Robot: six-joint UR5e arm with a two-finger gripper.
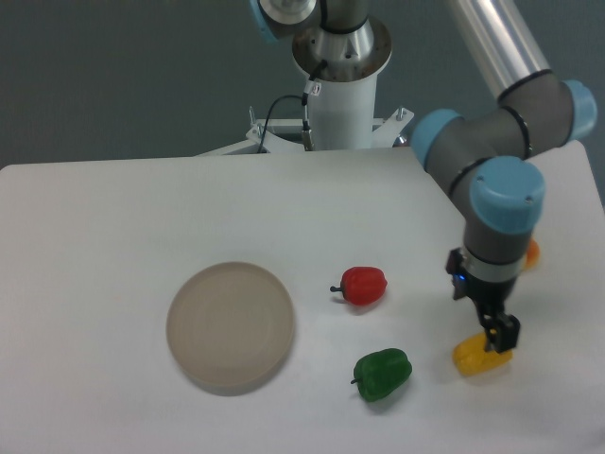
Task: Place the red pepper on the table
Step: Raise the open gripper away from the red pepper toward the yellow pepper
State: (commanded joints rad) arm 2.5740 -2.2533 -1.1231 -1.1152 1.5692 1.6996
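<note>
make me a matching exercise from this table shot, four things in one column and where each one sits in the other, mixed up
Things:
1. red pepper
2. green pepper
3. yellow pepper
4. plate

Places:
A. partly behind the gripper, right side of the table
B. furthest left of the four
C. lying free near the table's middle, stem pointing left
D. nearest the front edge, below the red one

Pairs: 1-C, 2-D, 3-A, 4-B
</note>
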